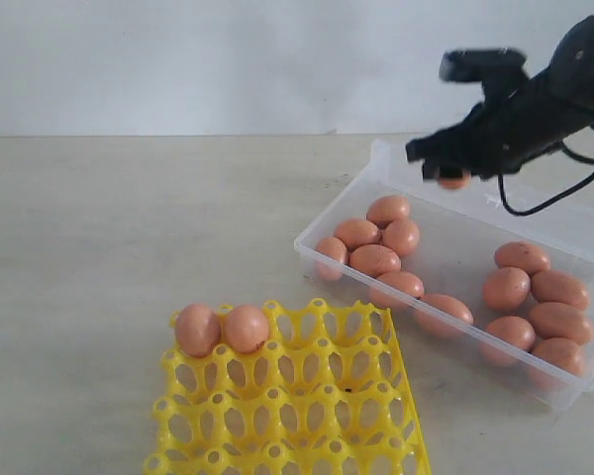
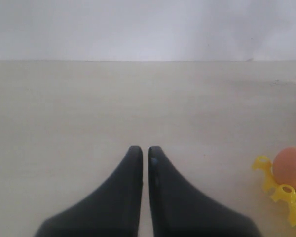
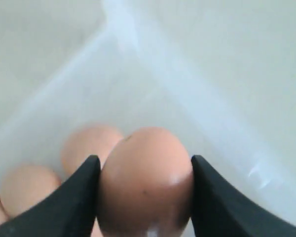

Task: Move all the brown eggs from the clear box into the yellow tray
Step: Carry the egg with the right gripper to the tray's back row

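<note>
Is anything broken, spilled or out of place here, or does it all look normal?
Nothing stands out. The brown eggs in the clear box look whole, with no cracks or spills showing. Two more sit side by side in the yellow tray, and the right gripper holds its egg evenly between both fingers.

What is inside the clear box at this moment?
Two groups of brown eggs lie in the clear box. The right pincer, gripping one egg, hides its far side partly.

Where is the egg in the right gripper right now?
Exterior view, upper right: the egg is clamped in the right gripper over the clear box's far end, behind the other eggs lying inside.
</note>
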Action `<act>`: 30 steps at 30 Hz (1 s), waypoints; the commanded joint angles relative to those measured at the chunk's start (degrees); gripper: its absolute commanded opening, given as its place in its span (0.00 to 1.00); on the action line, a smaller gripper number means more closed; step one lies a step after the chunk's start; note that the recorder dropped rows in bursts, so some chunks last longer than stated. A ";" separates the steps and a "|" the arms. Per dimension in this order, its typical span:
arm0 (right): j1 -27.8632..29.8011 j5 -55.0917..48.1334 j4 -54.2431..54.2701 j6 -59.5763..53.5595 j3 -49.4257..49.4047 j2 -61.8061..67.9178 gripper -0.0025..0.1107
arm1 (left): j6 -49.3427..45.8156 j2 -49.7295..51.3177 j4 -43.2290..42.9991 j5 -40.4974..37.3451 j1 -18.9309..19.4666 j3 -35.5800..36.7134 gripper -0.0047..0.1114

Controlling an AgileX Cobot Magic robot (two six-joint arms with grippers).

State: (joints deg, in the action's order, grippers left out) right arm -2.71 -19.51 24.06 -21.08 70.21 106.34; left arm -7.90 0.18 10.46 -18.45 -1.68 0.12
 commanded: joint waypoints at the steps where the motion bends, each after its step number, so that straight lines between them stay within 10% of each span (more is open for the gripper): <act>1: -4.46 38.71 6.49 -0.45 -11.33 -11.84 0.02 | 0.39 -0.18 0.45 0.65 -0.25 -0.12 0.08; 7: -9.16 70.48 -0.57 23.39 -16.10 -14.40 0.02 | 0.39 -0.18 0.45 0.65 -0.25 -0.12 0.08; 14: -9.55 65.43 -75.22 64.46 -16.79 -16.27 0.02 | 0.39 -0.18 0.45 0.65 -0.25 -0.12 0.08; 16: -10.55 60.95 -81.82 69.83 -21.32 -14.98 0.02 | 0.39 -0.18 0.45 0.65 -0.25 -0.12 0.08; 30: -21.86 73.23 -64.35 51.54 -32.93 0.56 0.02 | 0.39 -0.18 0.45 0.65 -0.25 -0.12 0.08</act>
State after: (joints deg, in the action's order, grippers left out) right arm -24.56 52.79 -41.65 31.75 37.50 105.18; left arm -7.90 0.18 10.46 -18.45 -1.68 0.12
